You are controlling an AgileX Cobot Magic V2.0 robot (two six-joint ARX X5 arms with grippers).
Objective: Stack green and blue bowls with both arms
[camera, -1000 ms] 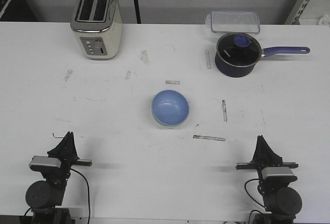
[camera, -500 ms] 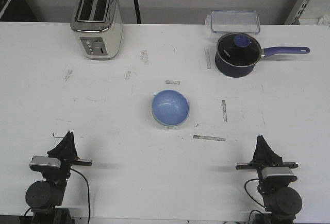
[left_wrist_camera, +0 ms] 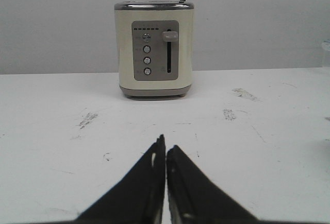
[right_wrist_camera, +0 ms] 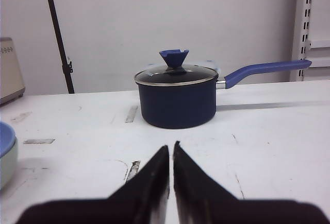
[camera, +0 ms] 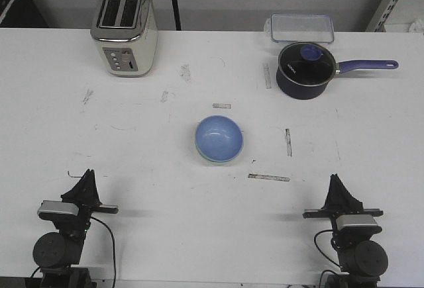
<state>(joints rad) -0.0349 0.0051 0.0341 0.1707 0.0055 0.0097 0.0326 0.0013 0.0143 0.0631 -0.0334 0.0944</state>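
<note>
Left hand (camera: 85, 177): at the worktop's (camera: 152, 169) seven o'clock edge, fingers pressed together, holding nothing.
Right hand (camera: 336, 181): at five o'clock, fingers likewise together and empty.
Bowls: blue bowl (camera: 219, 138) nested in the green bowl (right_wrist_camera: 7, 165) at the worktop's centre, well apart from both hands.
Toaster (camera: 124, 30): eleven o'clock, far edge.
Saucepan (camera: 305, 69): one o'clock, lidded, handle toward three o'clock.

A scuffed white table (camera: 132, 162) meets a plain grey wall (left_wrist_camera: 258, 18), with metal shelving (right_wrist_camera: 309, 23) right
</note>
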